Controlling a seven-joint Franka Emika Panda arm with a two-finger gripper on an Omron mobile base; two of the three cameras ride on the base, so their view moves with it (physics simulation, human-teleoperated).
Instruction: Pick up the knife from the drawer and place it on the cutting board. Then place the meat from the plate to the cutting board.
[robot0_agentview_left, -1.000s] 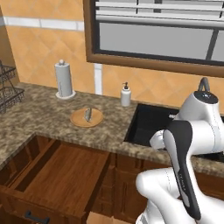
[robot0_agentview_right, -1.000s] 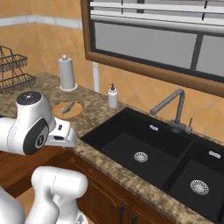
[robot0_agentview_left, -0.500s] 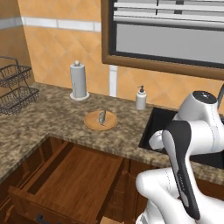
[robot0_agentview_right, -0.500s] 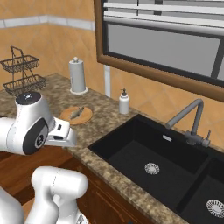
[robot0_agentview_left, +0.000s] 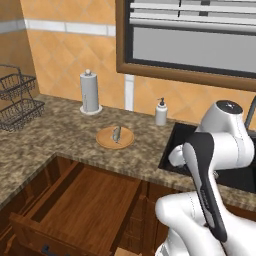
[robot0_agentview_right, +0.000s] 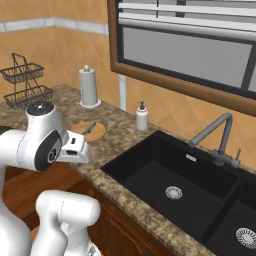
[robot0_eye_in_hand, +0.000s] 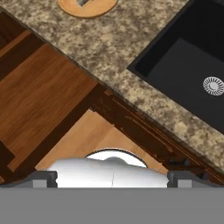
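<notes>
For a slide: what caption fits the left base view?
Small grey meat on round orange-tan plate; reddish-brown wooden drawer open below.

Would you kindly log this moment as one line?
drawer: open, no knife seen | meat: on plate | tool: fingers unseen

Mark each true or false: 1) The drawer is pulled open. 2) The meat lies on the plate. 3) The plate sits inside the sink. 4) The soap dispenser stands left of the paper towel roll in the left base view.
1) True: the drawer stands open.
2) True: the meat rests on the plate.
3) False: the plate sits on the counter, left of the sink.
4) False: the soap dispenser stands right of the paper towel roll.
</notes>
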